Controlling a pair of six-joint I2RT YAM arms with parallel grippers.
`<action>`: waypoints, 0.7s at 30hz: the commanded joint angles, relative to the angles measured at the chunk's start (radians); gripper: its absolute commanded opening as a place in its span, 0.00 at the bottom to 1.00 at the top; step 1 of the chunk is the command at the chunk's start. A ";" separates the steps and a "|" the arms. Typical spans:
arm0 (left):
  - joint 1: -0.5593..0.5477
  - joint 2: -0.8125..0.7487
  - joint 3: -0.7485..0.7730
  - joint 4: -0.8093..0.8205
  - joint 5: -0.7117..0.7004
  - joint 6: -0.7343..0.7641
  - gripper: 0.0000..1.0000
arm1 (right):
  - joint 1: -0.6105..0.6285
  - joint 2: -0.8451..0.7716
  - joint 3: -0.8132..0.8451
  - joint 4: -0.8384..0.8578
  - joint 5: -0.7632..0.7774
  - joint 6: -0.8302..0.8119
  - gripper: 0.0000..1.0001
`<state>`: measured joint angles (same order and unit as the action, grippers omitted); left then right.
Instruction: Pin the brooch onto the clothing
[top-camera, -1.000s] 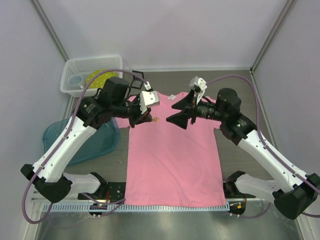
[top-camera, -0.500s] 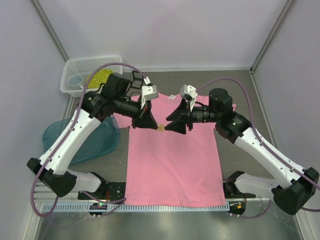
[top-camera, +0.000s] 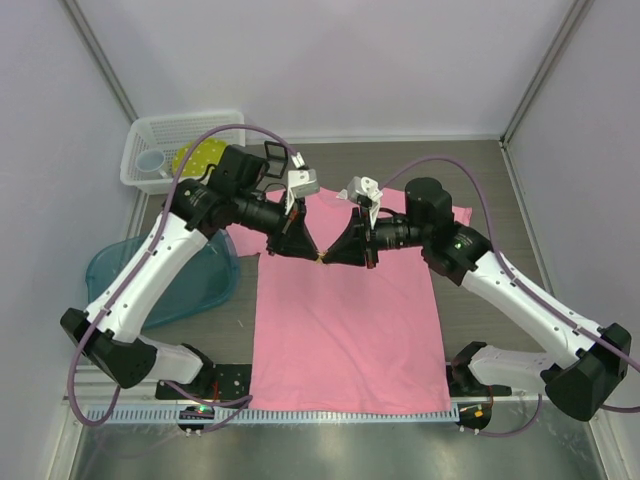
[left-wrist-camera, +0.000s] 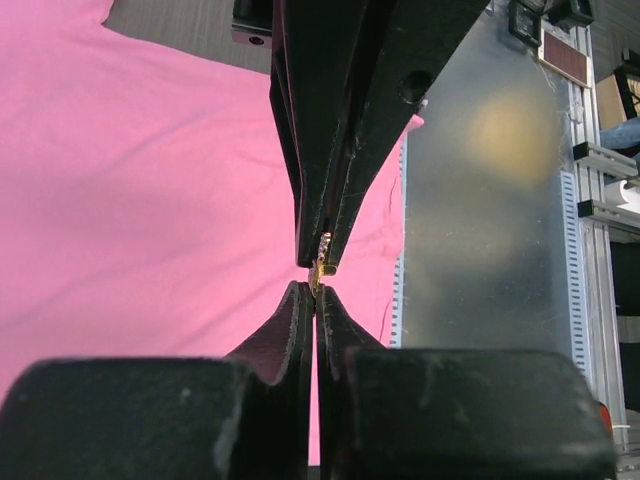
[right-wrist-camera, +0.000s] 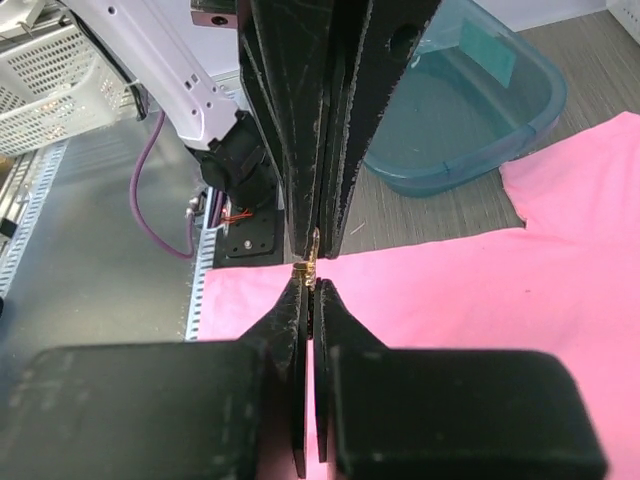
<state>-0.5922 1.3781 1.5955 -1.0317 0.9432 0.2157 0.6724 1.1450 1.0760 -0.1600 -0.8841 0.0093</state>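
Above the pink T-shirt (top-camera: 345, 340), the left gripper (top-camera: 308, 252) and the right gripper (top-camera: 333, 259) both pinched the brooch (top-camera: 320, 259) tip-to-tip. Opening its pin likely came next.

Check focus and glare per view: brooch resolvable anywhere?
Top external: even light, sharp, but the tiny cream-gold star brooch is a speck. Left wrist: brooch in focus, the black left end effector base blurs close up, glare on the brushed metal strip. Right wrist: same near blur, brooch visible.
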 joint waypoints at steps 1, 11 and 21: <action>0.022 -0.011 -0.005 0.024 0.035 -0.016 0.17 | 0.004 -0.001 0.038 0.060 -0.012 0.012 0.01; 0.169 -0.232 -0.370 0.617 0.160 -0.383 0.53 | -0.017 0.002 -0.022 0.249 0.002 0.239 0.01; 0.163 -0.237 -0.401 0.717 0.183 -0.450 0.46 | -0.017 0.012 -0.031 0.293 0.005 0.279 0.01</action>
<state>-0.4244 1.1584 1.1923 -0.4255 1.0882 -0.1898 0.6571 1.1584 1.0462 0.0616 -0.8776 0.2581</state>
